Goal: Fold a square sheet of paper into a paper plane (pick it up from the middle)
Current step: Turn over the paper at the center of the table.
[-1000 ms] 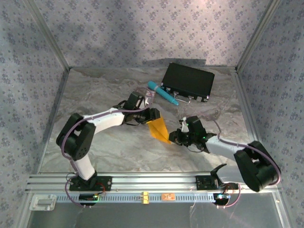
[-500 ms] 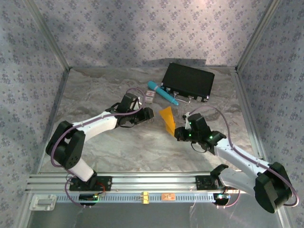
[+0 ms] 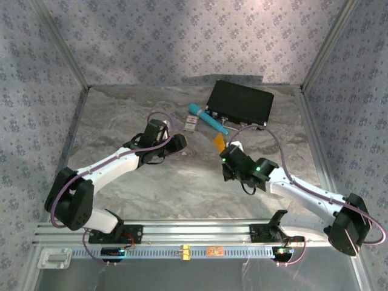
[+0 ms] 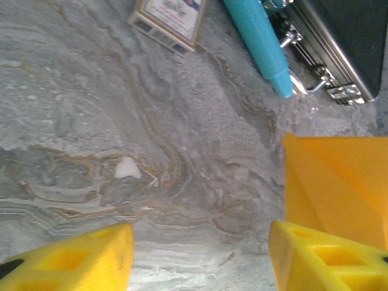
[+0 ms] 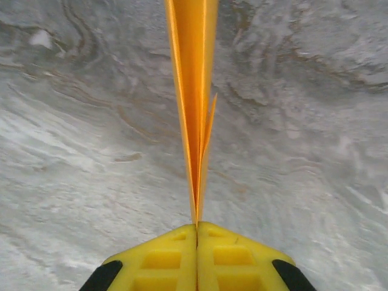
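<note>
The left claw (image 3: 180, 143) is hanging over the grey table (image 3: 121, 121). Its two yellow fingers (image 4: 79, 262) are standing wide apart, and nothing is sitting between them. A small white card (image 3: 192, 123) is lying at about 1 o'clock from that claw. Just right of the card, a teal pen (image 3: 207, 118) is lying slanted, with its thin end pointing past the case's metal latches. The orange paper (image 3: 216, 140) is poking out at 11 o'clock from the right claw (image 3: 224, 150), just below the pen's tip. The paper is folded thin and is pointing straight away from the fingers. It is looking lifted off the table, though that is hard to tell. The right claw is squeezing tight on the paper's near end. The black case (image 3: 240, 103) is resting at 1 o'clock from this claw, near the back wall.
</note>
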Robot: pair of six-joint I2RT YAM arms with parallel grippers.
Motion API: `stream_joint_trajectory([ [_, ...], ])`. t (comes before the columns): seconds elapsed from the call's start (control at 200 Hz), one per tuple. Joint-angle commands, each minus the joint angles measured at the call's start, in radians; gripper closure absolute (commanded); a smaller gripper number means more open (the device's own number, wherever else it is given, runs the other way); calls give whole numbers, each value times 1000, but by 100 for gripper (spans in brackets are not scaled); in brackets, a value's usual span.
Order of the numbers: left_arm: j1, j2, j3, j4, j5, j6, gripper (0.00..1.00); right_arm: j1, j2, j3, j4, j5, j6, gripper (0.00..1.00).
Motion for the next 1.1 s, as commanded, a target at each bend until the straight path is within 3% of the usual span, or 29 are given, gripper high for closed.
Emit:
stream_joint_trajectory([
  [0.0,8,-35,-19,-32,-43,-10,40,63,51,70,-189,264,26,93],
  [0.185,18,-70,-38,-49,-89,-19,40,156,200,159,-350,431,151,93],
  [0.415,38,-143,-84,-84,-182,-50,39,257,410,234,-331,362,106,91],
  [0.685,68,-236,-148,-113,-256,-88,36,341,577,292,-162,95,-59,86],
  [0.82,77,-243,-149,-123,-247,-82,35,329,534,271,-64,-16,-71,71],
  [0.994,79,-229,-149,-100,-200,-58,35,201,339,111,178,-248,-76,61],
  [1.094,79,-201,-147,-74,-159,-53,36,76,232,-1,313,-404,-76,61],
])
